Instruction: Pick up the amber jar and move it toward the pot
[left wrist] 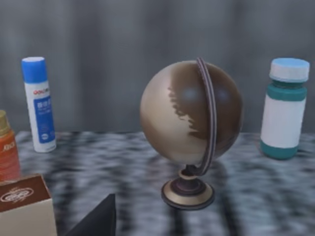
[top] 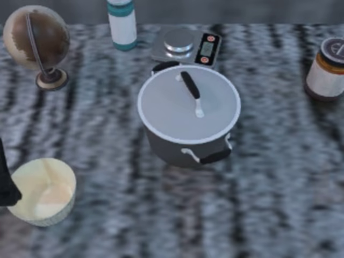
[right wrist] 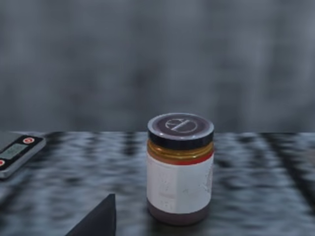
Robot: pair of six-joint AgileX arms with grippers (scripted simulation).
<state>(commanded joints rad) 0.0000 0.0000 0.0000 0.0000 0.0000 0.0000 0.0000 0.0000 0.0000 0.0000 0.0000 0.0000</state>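
Since the amber jar (top: 326, 69) stands upright at the frame's right edge, well right of the pot (top: 188, 114), the unseen right gripper, fingers impossible to judge, is nearer.

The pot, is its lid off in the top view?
No, the flat grey lid sits closed on the pot.

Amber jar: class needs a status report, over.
Amber jar upright at table's right edge, untouched. Left arm parked by cream bowl. Right tool out of top view. Path to pot open.
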